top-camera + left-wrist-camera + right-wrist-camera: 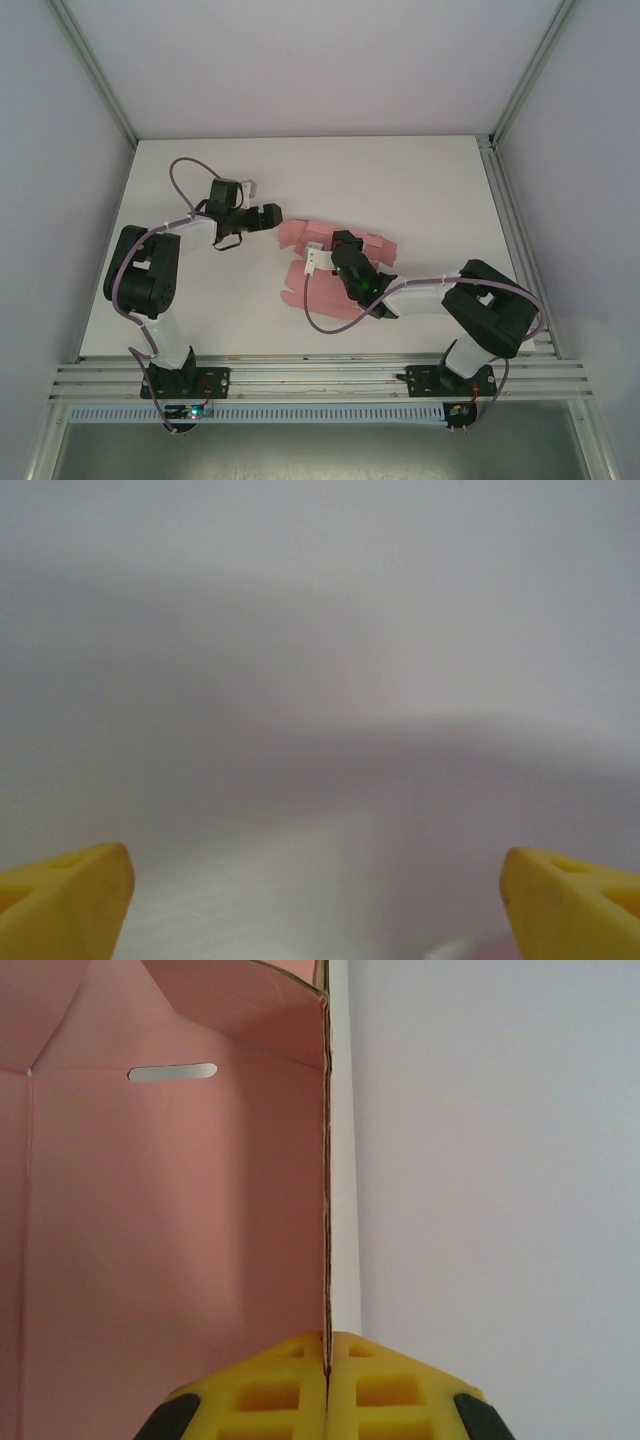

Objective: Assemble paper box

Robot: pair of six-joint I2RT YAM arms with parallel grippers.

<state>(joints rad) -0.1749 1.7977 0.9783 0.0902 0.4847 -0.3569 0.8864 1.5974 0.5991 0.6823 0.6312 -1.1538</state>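
Note:
The pink paper box (312, 292) lies part-folded on the middle of the white table. In the right wrist view its inner panel (170, 1210) has a narrow slot (172, 1072) near the top, and one wall stands upright, seen edge-on. My right gripper (326, 1360) is shut on the lower end of that wall, with the card pinched between the yellow pads. From above, the right gripper (340, 245) sits over the box's middle. My left gripper (272, 217) hovers just left of the box's far flap. Its yellow fingertips (70, 895) are wide apart, open on nothing.
The white table (400, 190) is bounded by grey enclosure walls at the left, right and back. An aluminium rail (320, 375) runs along the near edge by the arm bases. Purple cables loop off both arms.

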